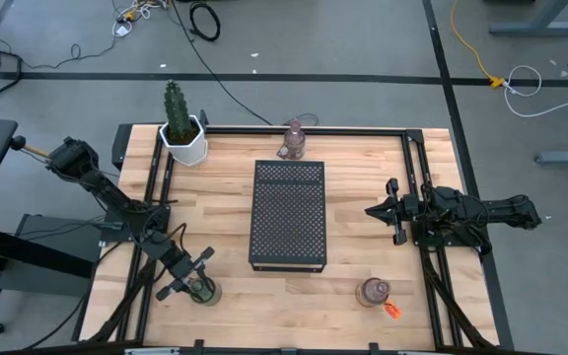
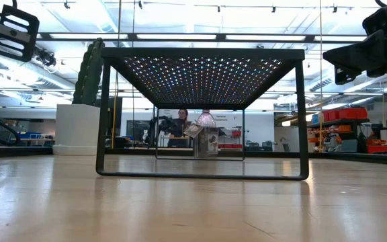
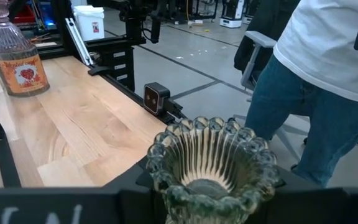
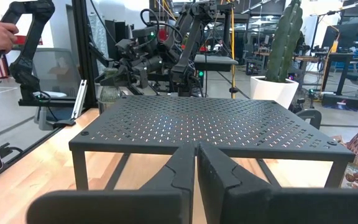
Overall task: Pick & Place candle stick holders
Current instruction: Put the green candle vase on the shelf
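A perforated stand sits mid-table, holders behind and at both front corners

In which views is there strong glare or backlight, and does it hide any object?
Low view: bright ceiling lights shine through the perforated black rack, leaving its frame and the cactus as dark silhouettes. Left wrist view: the green glass holder is close with soft edges. High view: even light, only faint shadows beneath the rack.

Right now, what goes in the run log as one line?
left gripper: around green holder, near table edge | right gripper: shut, empty, beside rack | pink holders: one far edge, one near edge
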{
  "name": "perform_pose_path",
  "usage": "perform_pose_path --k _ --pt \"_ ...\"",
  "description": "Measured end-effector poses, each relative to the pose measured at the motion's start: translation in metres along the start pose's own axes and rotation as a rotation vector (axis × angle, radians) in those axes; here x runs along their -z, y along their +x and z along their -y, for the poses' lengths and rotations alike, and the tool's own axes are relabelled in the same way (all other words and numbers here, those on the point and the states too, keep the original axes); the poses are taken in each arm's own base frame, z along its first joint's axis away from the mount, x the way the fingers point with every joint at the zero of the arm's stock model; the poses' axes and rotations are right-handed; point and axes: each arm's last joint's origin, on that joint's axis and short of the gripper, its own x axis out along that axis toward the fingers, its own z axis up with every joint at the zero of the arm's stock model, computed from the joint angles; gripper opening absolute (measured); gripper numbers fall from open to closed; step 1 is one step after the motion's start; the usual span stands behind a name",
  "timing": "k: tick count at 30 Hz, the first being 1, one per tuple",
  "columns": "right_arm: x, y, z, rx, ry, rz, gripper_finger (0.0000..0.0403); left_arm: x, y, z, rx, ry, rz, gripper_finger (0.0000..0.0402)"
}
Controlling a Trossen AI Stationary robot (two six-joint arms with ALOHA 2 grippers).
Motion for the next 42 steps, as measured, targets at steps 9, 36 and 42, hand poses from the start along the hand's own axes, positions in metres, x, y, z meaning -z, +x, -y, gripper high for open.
perform_pose_path --k 9,36,42 --pt "0.000 0.000 0.000 0.000 0.000 0.000 0.0023 -0.005 0.002 0.000 0.004 -0.014 0.017 0.0127" --pt "0.000 0.000 0.000 0.000 0.000 0.000 0.0023 -0.072 0.026 0.001 -0.102 -0.030 0.061 0.0127" --pt "0.000 0.000 0.000 0.000 0.000 0.000 0.0023 -0.097 0.030 0.000 -0.198 -0.035 0.072 0.0127"
